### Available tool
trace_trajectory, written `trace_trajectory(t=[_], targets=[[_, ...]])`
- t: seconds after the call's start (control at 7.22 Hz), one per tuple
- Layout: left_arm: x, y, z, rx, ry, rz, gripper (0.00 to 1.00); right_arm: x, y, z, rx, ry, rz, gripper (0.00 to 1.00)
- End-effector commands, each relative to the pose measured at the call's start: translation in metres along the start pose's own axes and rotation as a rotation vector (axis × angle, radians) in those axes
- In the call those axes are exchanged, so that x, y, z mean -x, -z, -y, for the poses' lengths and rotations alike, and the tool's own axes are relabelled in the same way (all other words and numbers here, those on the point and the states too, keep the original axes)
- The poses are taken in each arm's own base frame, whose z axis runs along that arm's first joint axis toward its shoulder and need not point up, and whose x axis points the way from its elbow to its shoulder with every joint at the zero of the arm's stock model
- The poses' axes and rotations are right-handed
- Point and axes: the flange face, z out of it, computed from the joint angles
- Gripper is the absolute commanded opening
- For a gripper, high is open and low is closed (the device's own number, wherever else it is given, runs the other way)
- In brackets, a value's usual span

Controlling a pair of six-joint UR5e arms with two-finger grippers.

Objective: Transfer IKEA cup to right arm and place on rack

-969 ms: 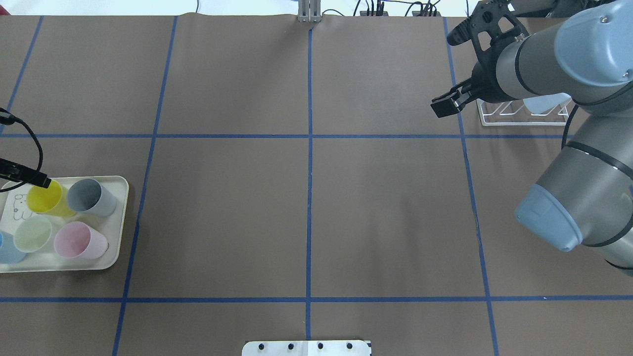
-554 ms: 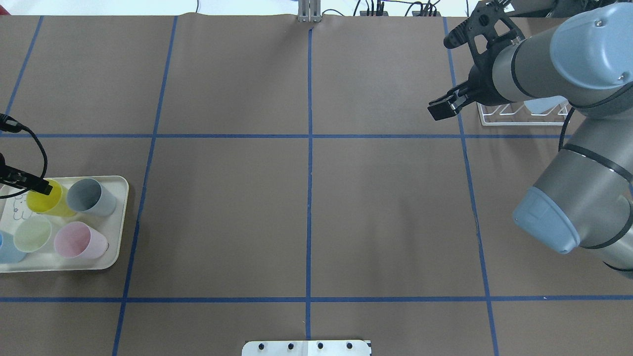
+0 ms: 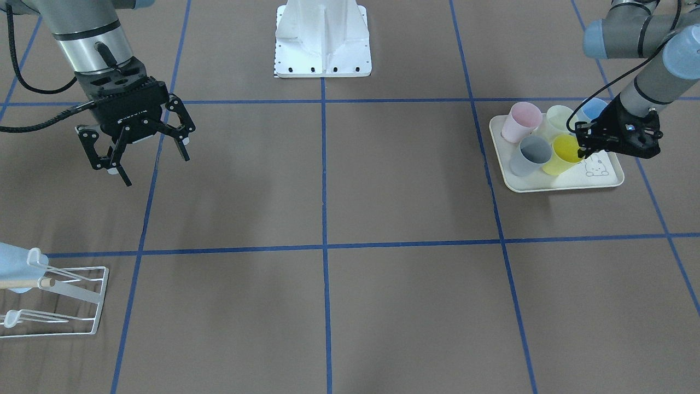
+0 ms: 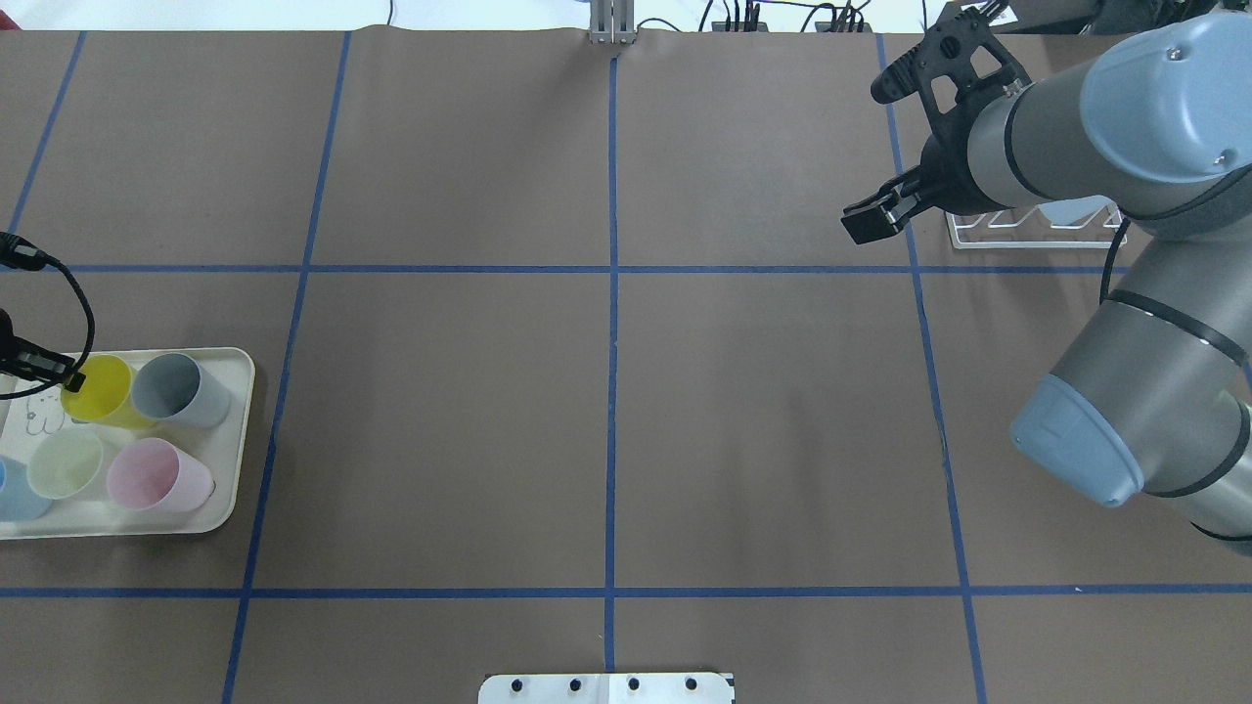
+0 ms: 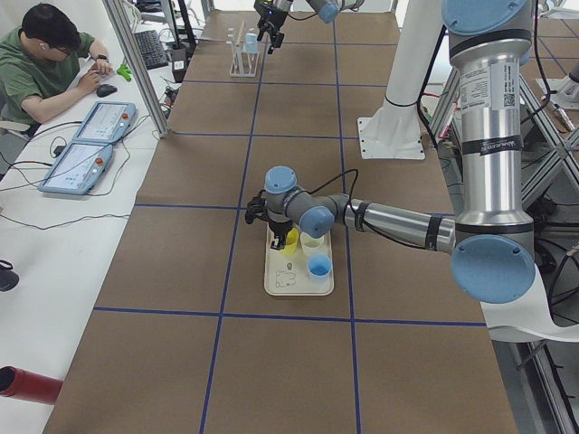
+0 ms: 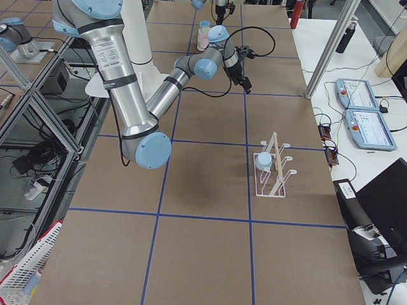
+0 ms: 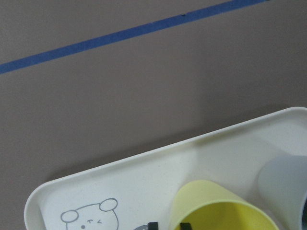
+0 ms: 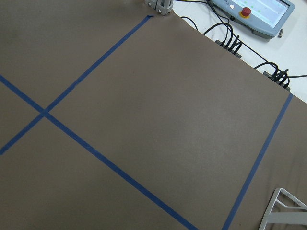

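1. Left gripper [image 3: 584, 141]: black, two-finger, low over the tray at the yellow cup's rim. In the left wrist view one dark fingertip [image 7: 151, 225] shows just outside the cup wall. Whether the fingers are clamped on the rim cannot be made out.
2. Yellow cup [image 4: 98, 389]: upright, mouth up, standing in the tray at the table's left end, on the far row, just beside the grey cup.
3. Tray [image 4: 235, 430]: cream, rounded corners, with a small animal drawing [image 7: 90, 219] on its floor. It holds five cups.
4. Other cups in the tray: grey cup [image 4: 178, 389], pink cup [image 4: 155, 476], pale green cup [image 4: 65, 464], blue cup [image 4: 12, 491], the last cut off by the overhead view's edge.
5. Right arm [image 4: 1125, 372]: silver-grey with pale blue caps, reaching over the table's far right corner.
6. Right gripper [image 3: 158, 171]: raised above the table, fingers spread wide, holding nothing.
7. Rack [image 6: 273, 171]: white wire frame with a wooden dowel, standing on the table at the right end, near the right gripper.
8. Pale blue cup [image 6: 262, 163]: hung on the rack's prongs.
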Motion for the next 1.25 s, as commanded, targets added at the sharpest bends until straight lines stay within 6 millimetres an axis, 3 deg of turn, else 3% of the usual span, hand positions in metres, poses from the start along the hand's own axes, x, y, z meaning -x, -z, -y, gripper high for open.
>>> trace_trajectory(t=[0.0,0.28,0.55,0.69,0.83,1.11], targets=[[-0.003,0.000,-0.002,0.029,0.006,-0.041,0.00,0.001,0.002,0.001,-0.004,0.001,0.002,1.00],[0.040,0.041,0.014,-0.056,0.102,-0.003,0.00,0.001,0.001,0.000,-0.003,0.001,0.002,1.00],[0.058,0.065,0.020,-0.091,0.153,0.014,0.00,0.001,0.000,0.000,-0.002,0.002,0.001,1.00],[0.051,0.092,0.046,-0.154,0.150,-0.004,0.00,0.010,-0.003,-0.002,0.004,0.013,0.013,1.00],[0.039,0.107,0.059,-0.159,0.172,-0.019,0.00,0.023,-0.003,0.002,-0.003,0.026,0.029,1.00],[-0.017,0.153,0.093,-0.187,0.354,-0.142,0.00,0.043,0.001,0.029,-0.039,0.046,0.053,1.00]])
